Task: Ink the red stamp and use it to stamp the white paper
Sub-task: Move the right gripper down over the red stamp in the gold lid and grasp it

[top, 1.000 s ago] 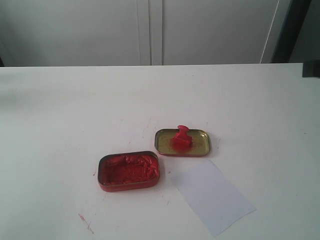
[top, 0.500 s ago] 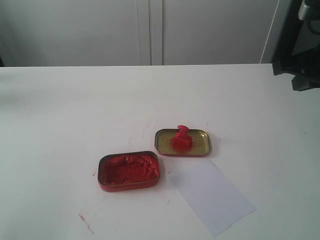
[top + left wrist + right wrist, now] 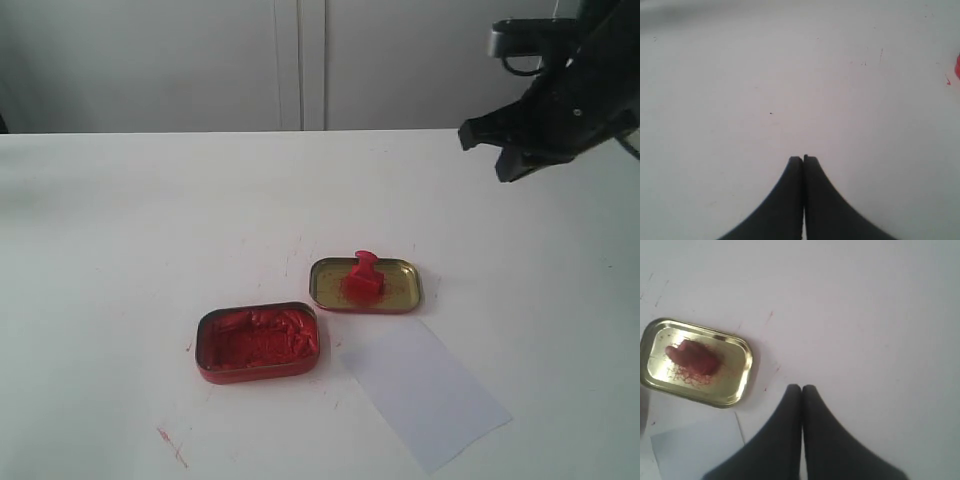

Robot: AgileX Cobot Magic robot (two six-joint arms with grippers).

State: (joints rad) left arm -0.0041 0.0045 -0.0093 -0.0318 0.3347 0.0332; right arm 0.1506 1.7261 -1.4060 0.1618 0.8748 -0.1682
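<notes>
High on the right, the right gripper point(image 3: 801, 388) hangs shut and empty; the left gripper point(image 3: 803, 159) is shut too; the red stamp point(image 3: 365, 275) stands in the gold lid point(image 3: 401, 286); inking it and stamping the white paper point(image 3: 425, 390) are not yet done.

Your left gripper point(image 3: 803, 158) is closed, jaws pressed together, holding nothing. Your right gripper point(image 3: 801, 387) is likewise closed and empty; the right arm point(image 3: 560, 100) hangs raised.
</notes>
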